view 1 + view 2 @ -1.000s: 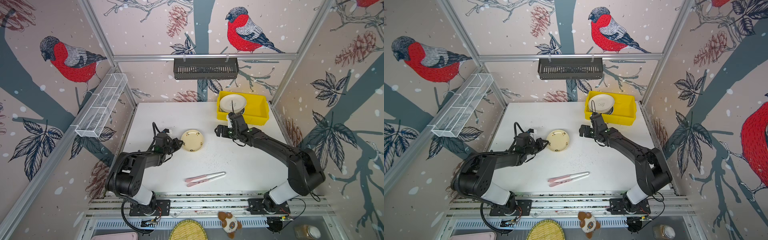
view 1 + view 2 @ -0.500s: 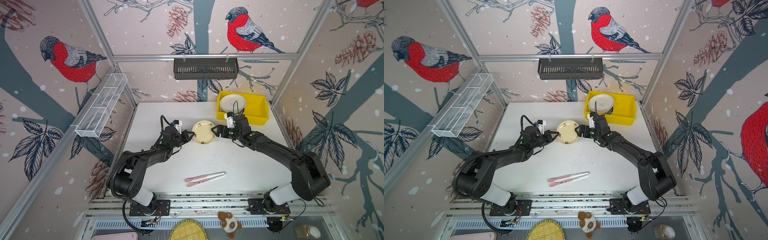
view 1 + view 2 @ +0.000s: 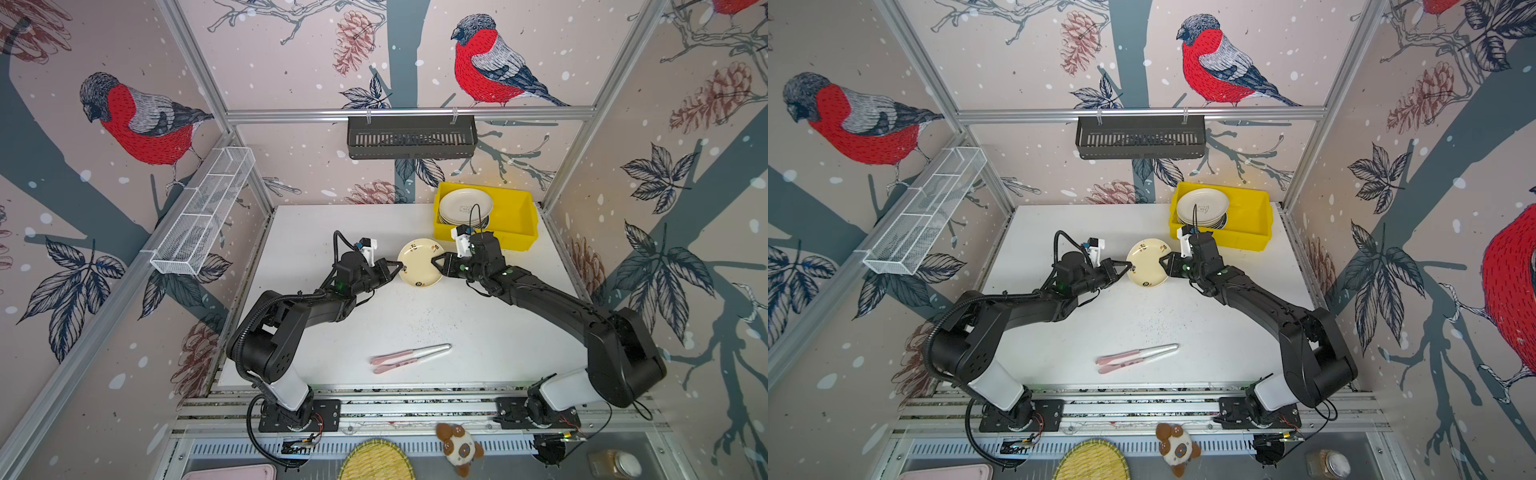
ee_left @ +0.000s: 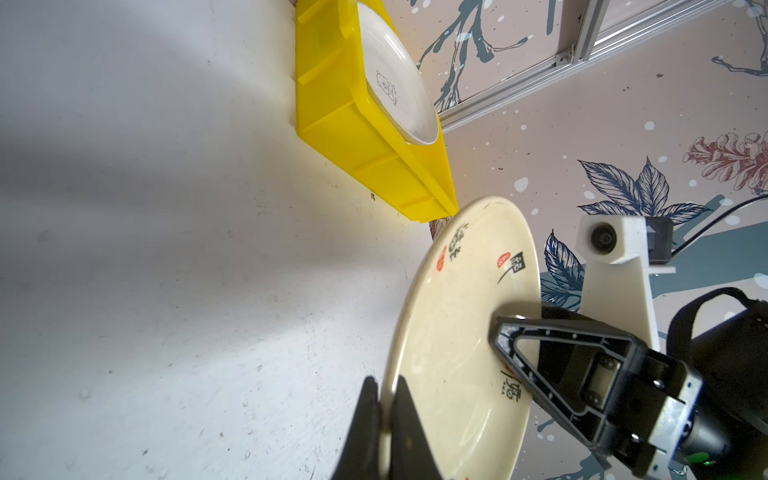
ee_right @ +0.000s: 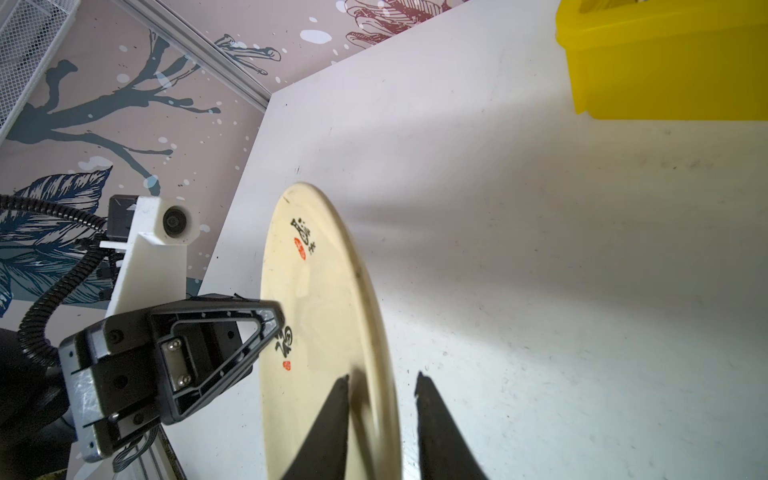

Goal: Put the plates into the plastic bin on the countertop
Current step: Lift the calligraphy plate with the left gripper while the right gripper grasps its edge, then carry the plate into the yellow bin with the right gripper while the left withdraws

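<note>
Pinching the left edge of a cream plate (image 3: 417, 264), the left gripper (image 3: 400, 266) has its two black fingers (image 4: 365, 419) closed tight on the rim, one on the face and one on the underside, with no gap visible in the left wrist view. The plate is held up off the white countertop (image 3: 415, 320), roughly mid-table towards the back, and sits between the two arms in both top views. It is round and shallow, plain cream, with black brush-style characters and small red seal marks spaced around its border. Its face looks glossy and clean. On the plate's right edge, the right gripper (image 3: 434, 262) has its fingers (image 5: 332, 415) set narrowly apart and straddling the rim. In the right wrist view one finger lies against the plate's face, while the other stands just clear of the underside with a sliver of countertop visible between them, so this side is not clamped. The rim there is slightly blurred. Further right and back, the yellow plastic bin (image 3: 515, 239) rests on the countertop near the rear right corner. Its left half holds a stack of plates (image 3: 463, 203), the top one white with a small dark drawing. The held plate is just beside the bin's front left corner, outside it.
</note>
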Available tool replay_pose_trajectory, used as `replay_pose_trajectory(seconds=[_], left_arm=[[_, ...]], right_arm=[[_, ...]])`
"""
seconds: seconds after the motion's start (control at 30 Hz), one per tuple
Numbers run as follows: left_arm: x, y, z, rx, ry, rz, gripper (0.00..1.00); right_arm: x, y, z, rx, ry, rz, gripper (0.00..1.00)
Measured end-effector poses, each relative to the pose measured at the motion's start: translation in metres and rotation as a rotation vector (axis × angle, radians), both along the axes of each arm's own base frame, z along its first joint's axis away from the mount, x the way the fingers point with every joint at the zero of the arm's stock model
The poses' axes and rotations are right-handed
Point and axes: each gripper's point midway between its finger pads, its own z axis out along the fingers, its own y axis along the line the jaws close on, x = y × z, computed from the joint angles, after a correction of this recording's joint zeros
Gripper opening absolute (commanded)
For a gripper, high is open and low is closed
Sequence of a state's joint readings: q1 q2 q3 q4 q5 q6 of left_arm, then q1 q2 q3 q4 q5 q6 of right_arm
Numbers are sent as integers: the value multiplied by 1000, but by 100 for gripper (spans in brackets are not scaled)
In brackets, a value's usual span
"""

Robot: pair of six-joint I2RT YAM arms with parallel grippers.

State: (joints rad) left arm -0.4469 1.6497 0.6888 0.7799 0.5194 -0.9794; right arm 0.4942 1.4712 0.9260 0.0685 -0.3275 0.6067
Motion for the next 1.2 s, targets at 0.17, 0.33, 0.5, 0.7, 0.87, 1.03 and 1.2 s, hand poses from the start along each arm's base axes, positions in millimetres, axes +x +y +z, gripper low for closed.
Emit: replay_pose_trajectory(seconds=[0.17, 0.33, 0.5, 0.7, 0.87, 1.03, 1.2], left_arm=[[-1, -1, 1, -7, 3, -1, 40], [-5, 1, 11, -30, -33, 0, 70], [-8, 5, 25, -31, -79, -1, 97], [-13, 29, 33, -31, -110, 27, 97], [-11, 55, 36, -6, -133, 80, 97], [-16, 66, 40, 46, -156, 92, 97], [-16, 77, 49, 131, -193, 125, 97]], right_arm=[[4, -2, 9, 29, -15, -19, 1], [7, -16, 1, 0, 12, -58, 0], [14, -34, 8, -16, -2, -115, 0], [31, -74, 23, -68, -32, -235, 0], [44, -117, 26, -84, -31, -360, 0], [56, -148, 32, -62, -29, -447, 0], [78, -170, 47, -71, -63, -535, 0]])
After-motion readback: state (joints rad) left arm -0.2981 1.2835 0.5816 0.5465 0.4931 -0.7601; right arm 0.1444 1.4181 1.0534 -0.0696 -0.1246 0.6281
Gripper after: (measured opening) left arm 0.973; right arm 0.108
